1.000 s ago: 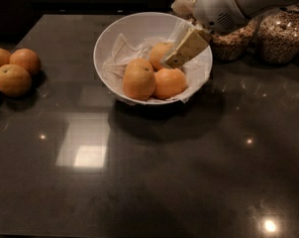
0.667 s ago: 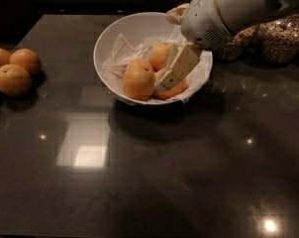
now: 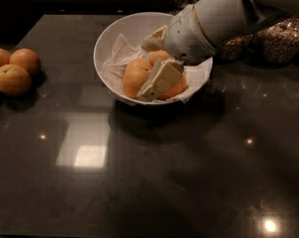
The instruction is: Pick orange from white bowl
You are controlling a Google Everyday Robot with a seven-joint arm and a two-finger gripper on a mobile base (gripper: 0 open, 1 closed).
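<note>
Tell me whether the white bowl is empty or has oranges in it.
Not empty: oranges lie on the paper inside the white bowl, with the gripper down among them.

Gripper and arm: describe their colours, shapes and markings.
The gripper, down in the white bowl among oranges, is cream and slab-like. The arm behind it is a fat white cylinder with a thin gold band and a small vent grille.

A single view looks down at a slant from the near side of the bench (image 3: 139, 182), facing its far edge, fairly close. The bowl (image 3: 106, 43) sits upper middle. The arm (image 3: 224, 19) fills the upper right corner, its claw (image 3: 152, 88) inside the bowl.
</note>
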